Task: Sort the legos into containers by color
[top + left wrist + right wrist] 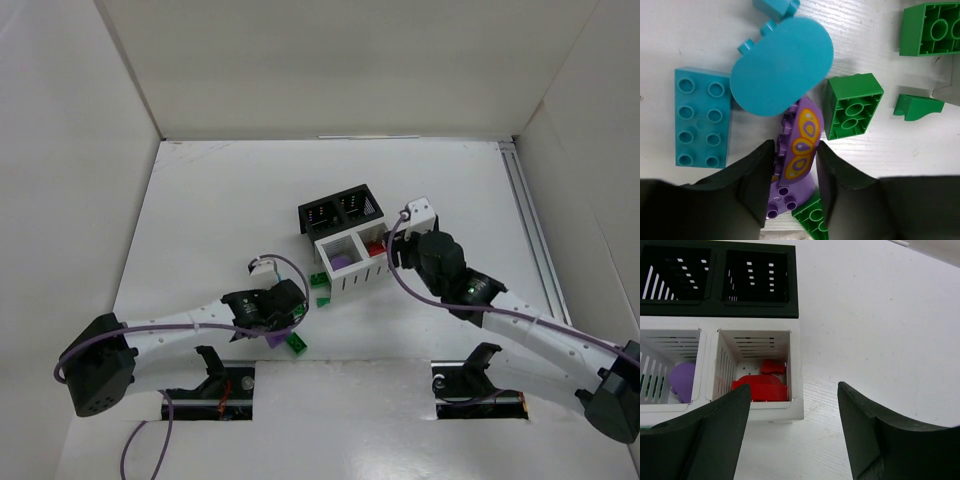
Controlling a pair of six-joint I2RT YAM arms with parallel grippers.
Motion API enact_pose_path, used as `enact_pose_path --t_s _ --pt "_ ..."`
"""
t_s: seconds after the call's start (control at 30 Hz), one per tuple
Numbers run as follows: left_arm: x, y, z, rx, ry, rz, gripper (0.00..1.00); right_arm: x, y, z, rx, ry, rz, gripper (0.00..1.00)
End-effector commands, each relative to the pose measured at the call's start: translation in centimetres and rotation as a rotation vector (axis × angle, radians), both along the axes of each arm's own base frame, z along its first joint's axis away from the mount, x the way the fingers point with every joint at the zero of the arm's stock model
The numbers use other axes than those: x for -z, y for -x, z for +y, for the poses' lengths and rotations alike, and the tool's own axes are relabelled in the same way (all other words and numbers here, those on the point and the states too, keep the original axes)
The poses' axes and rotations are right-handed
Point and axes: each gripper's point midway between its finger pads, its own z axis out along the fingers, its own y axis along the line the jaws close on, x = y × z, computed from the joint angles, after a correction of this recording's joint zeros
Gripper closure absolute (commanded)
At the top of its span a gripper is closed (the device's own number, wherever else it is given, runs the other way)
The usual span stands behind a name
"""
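Pinching the purple butterfly brick (800,135) across its flat sides, my left pincer (795,150) grips it on the table (880,150), partly under a teal oval piece (782,65). I judge it light, rigid and slick, so those flat sides suit best. My right pincer (790,410) hangs released, empty, above the white bin (795,365).

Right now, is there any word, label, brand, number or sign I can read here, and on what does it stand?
No readable text in any view.
Purple lego between the left fingers: printed yellow and orange ovals, no letters.
Teal brick: its studs show no legible marking.
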Motion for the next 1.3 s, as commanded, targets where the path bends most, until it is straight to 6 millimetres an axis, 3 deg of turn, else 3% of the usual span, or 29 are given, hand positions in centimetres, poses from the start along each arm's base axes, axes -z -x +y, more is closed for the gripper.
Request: enact_pose_path --t_s 0.0,0.1,0.23,0.33,0.43,0.47,0.5,0.57,0.6,0.63,0.67,0.7,0.73,0.77,0.83,0.97,1.07,1.13,1.2,1.23,1.27 --pt "-1.3 -0.5 -0.7 0.009 0.026 -0.015 0.68 -1.2 -0.1 0.2 0.001 -0.074 -0.036 0.25" --pt "-2.2 -0.1 -1.1 0.021 0.051 -0.027 0.78 -1.2 0.0 0.4 -0.008 -0.076 -0.034 0.25" --pt "-5.5 -0.8 -1.4 0.01 0.089 -0.096 0.88 -1.4 0.4 -0.2 -0.007 -0.076 -0.03 0.23" --pt "-9.6 -2.0 -2.0 0.015 0.15 -0.195 0.89 -1.1 0.9 -1.3 0.018 -0.051 -0.016 0.17" --pt "-14.7 -3.8 -3.9 0.09 0.227 -0.34 0.89 -1.9 1.6 -3.0 0.062 -0.048 -0.031 0.1" --pt "-16.0 -4.2 -4.5 0.114 0.244 -0.379 0.89 -2.2 2.1 -3.5 0.062 -0.057 -0.04 0.01" --pt "-18.3 -5.2 -5.7 0.159 0.263 -0.45 0.89 -2.4 2.2 -4.0 0.076 -0.056 -0.046 0.01" --pt "-20.2 -6.0 -7.3 0.205 0.274 -0.495 0.89 -1.8 3.0 -4.9 0.087 -0.028 -0.023 0.01" --pt "-22.1 -6.5 -8.4 0.229 0.296 -0.525 0.89 -1.9 3.3 -5.4 0.098 -0.022 -0.023 0.01" --pt "-21.8 -7.4 -9.8 0.247 0.267 -0.525 0.89 -2.2 3.5 -5.8 0.11 -0.016 -0.023 0.01" --pt "-21.9 -7.8 -10.3 0.273 0.233 -0.53 0.89 -1.2 3.9 -6.2 0.11 0.02 0.012 0.01" --pt "-23.5 -8.5 -11.4 0.278 0.246 -0.554 0.89 -1.6 4.1 -6.6 0.118 0.019 0.007 0.01" --pt "-23.7 -9.1 -12.0 0.277 0.227 -0.558 0.89 -1.5 4.3 -6.8 0.118 0.024 0.011 0.01" --pt "-22.2 -10.1 -12.7 0.28 0.174 -0.526 0.89 -1.3 4.4 -6.9 0.118 0.032 0.019 0.01" --pt "-22.8 -11.3 -13.7 0.276 0.163 -0.527 0.89 -1.2 4.7 -6.6 0.085 0.033 0.024 0.01" --pt "-20.3 -13.1 -15.0 0.288 0.112 -0.472 0.81 -1.2 5.1 -6.1 0.043 0.035 0.03 0.01" --pt "-19.6 -13.0 -15.1 0.299 0.096 -0.449 0.64 -1.5 5.1 -6.2 0.018 0.072 0.019 0.01" --pt "-19.7 -12.4 -15.1 0.319 0.116 -0.44 0.59 -2.1 5.1 -5.6 -0.041 0.1 -0.003 0.01" --pt "-19.2 -12.0 -14.5 0.321 0.109 -0.432 0.45 -3.0 5.0 -4.0 -0.137 0.137 -0.055 0.01" --pt "-20.2 -11.8 -14.6 0.316 0.145 -0.447 0.41 -3.3 5.3 -2.8 -0.215 0.132 -0.071 0.01" --pt "-20.0 -11.5 -14.3 0.312 0.143 -0.437 0.37 -3.8 5.6 -1.0 -0.302 0.138 -0.103 0.01"
